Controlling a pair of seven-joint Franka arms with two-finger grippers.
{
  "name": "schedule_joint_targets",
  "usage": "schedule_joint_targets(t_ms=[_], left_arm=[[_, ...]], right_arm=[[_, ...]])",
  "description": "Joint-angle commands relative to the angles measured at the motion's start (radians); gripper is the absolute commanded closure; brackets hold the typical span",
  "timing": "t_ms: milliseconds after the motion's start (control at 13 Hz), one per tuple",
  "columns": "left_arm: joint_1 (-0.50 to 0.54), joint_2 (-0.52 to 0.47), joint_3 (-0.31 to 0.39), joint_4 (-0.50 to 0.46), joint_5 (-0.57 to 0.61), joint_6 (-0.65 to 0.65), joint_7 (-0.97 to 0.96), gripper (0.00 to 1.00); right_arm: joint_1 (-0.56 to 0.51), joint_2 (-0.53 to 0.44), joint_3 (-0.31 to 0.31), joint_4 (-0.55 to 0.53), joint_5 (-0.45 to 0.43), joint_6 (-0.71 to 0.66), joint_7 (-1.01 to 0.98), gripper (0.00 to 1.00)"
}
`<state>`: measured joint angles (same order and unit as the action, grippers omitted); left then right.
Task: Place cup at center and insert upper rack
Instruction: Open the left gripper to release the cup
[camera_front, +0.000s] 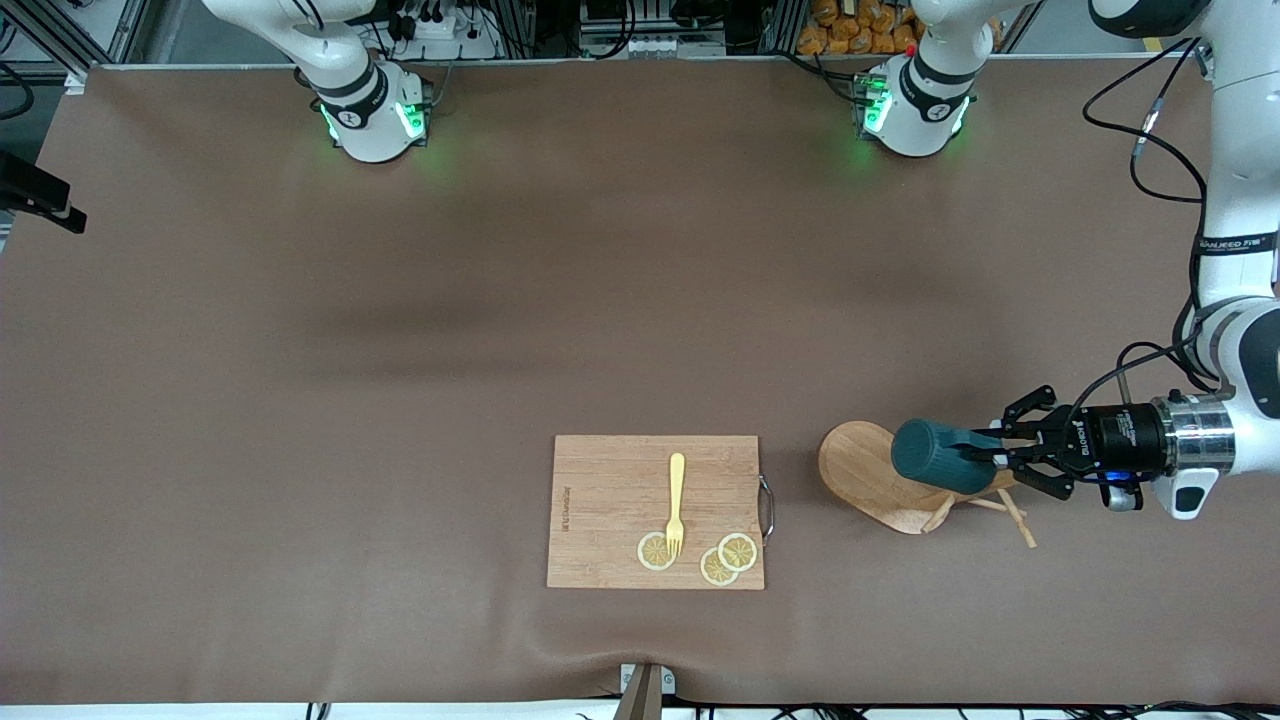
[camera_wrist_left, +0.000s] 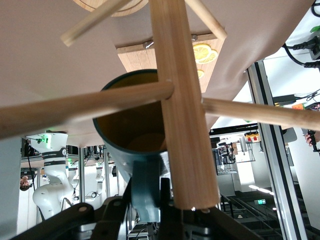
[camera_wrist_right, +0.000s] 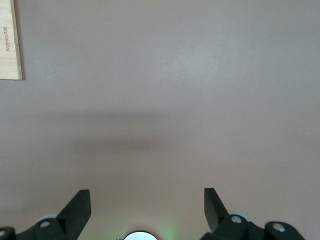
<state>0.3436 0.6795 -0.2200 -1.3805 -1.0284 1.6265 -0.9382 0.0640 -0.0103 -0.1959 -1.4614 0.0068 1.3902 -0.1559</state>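
Cup, dark teal and ribbed, hangs on its side in the left hand over the oval base of the upper rack, a light wooden mug tree standing upright on the brown-covered desk toward the left arm's end. The hand's fingers are clamped on the cup's handle, seen in the left wrist view, where the cup's yellowish-tan inside sits just beside the rack's round central post and thin pegs. Metal framing, cables and shelving line the room at the robots' bases. Beside the rack, toward the right arm's end, lies a rectangular wooden cutting board with a metal handle, carrying a yellow fork and three lemon slices. The right hand waits with fingers spread wide over bare desk, holding nothing.
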Motion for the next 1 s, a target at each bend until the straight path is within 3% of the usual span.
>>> schedule_joint_targets(t_ms=[0,77,153,230,307,383,920], left_arm=[[0.011,0.014,-0.010,0.015,-0.021,-0.016,0.019,1.00],[0.011,0.017,-0.009,0.015,-0.021,-0.016,0.019,1.00],[0.011,0.020,-0.009,0.015,-0.021,-0.016,0.018,0.85],[0.011,0.021,-0.009,0.015,-0.021,-0.016,0.016,0.59],[0.011,0.020,-0.010,0.015,-0.022,-0.016,0.010,0.19],[0.009,0.015,-0.010,0.017,-0.022,-0.016,0.004,0.00],[0.028,-0.023,-0.021,0.021,-0.022,-0.057,0.003,0.00]], right_arm=[[-0.003,-0.016,0.006,-0.016,-0.008,-0.003,0.012,0.00],[-0.004,-0.014,0.006,-0.017,-0.010,-0.003,0.010,0.00],[-0.004,-0.013,0.006,-0.017,-0.010,-0.003,0.010,0.00],[-0.004,-0.013,0.006,-0.016,-0.010,-0.003,0.010,0.00],[-0.003,-0.013,0.007,-0.017,-0.010,-0.003,0.012,0.00],[-0.003,-0.013,0.007,-0.017,-0.010,-0.003,0.012,0.00],[-0.001,-0.013,0.007,-0.019,-0.008,-0.002,0.013,0.00]])
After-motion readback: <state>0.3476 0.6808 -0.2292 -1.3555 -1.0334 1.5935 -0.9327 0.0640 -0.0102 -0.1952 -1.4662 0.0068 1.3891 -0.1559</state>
